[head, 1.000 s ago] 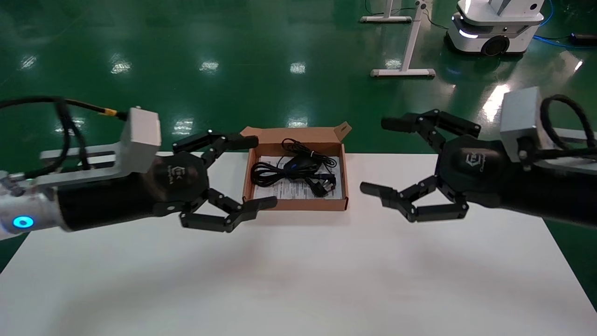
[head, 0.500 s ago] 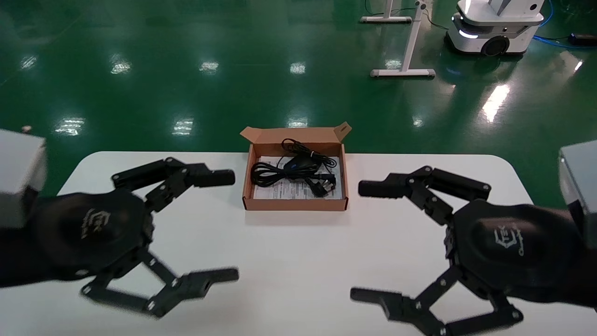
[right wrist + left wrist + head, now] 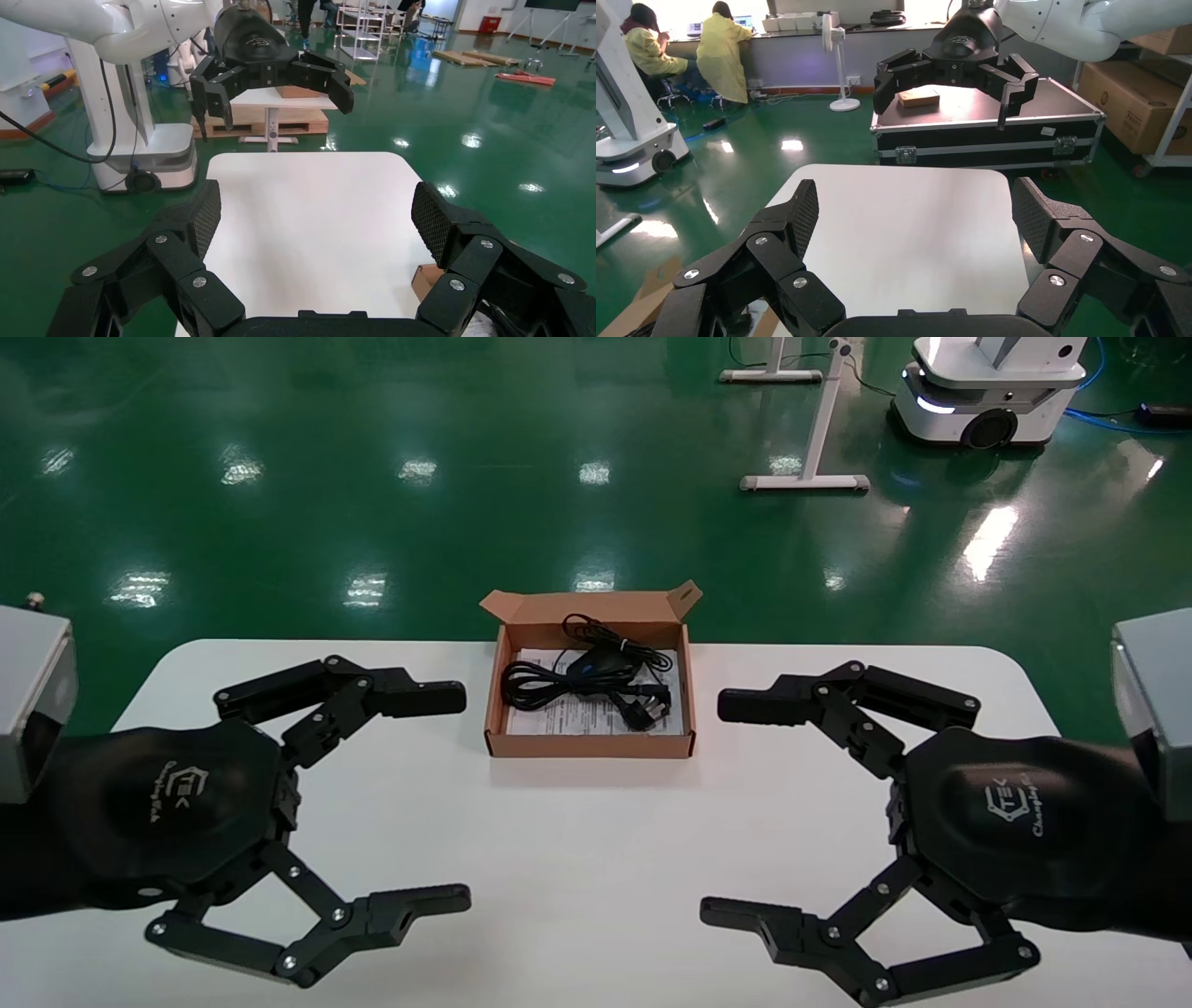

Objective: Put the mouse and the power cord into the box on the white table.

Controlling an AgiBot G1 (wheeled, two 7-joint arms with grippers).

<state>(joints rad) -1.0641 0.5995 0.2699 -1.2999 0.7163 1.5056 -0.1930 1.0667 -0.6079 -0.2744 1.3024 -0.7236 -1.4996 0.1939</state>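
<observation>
Mouse (image 3: 596, 662) and cord (image 3: 559, 686) lie inside box (image 3: 589, 745): task appears complete. Left gripper (image 3: 461, 794) and right gripper (image 3: 722, 808) hover clear, jaws open, empty.

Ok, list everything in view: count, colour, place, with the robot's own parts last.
white table: one, white, filling the foreground.
box: one, brown cardboard, flap lid open, at the table's far edge, centre.
printed sheet: one, white, lining the box bottom.
mouse: one, black, inside the box.
power cord: one, black, looped inside the box, its plug toward the robot's right.
floor: green, glossy, beyond the table.
stand legs: white, far right on the floor.
other robot's base: one, white, far right corner.
left gripper: black, open, above the table left of the box.
right gripper: black, open, above the table right of the box.
</observation>
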